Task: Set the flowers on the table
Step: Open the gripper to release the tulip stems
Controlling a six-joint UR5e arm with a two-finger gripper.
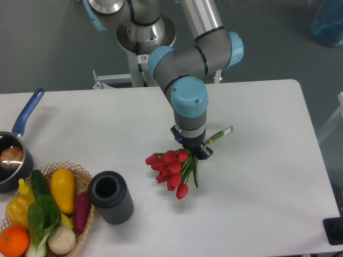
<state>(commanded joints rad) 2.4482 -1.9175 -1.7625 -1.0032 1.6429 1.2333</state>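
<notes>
The flowers (pixel 170 168), a bunch of red tulips with green leaves, are at my gripper, near the middle of the white table (pixel 257 176). Their thin green stems (pixel 220 135) stick out to the upper right. My gripper (pixel 194 151) points straight down over the bunch where the stems meet the leaves. Its dark fingers sit on either side of the stems, but the wrist hides the jaws, so I cannot tell whether they are closed on the stems.
A dark grey cylindrical vase (pixel 111 196) stands left of the flowers. A wicker basket (pixel 80 174) with vegetables and fruit is at the front left. A pot with a blue handle (pixel 16 150) is at the left edge.
</notes>
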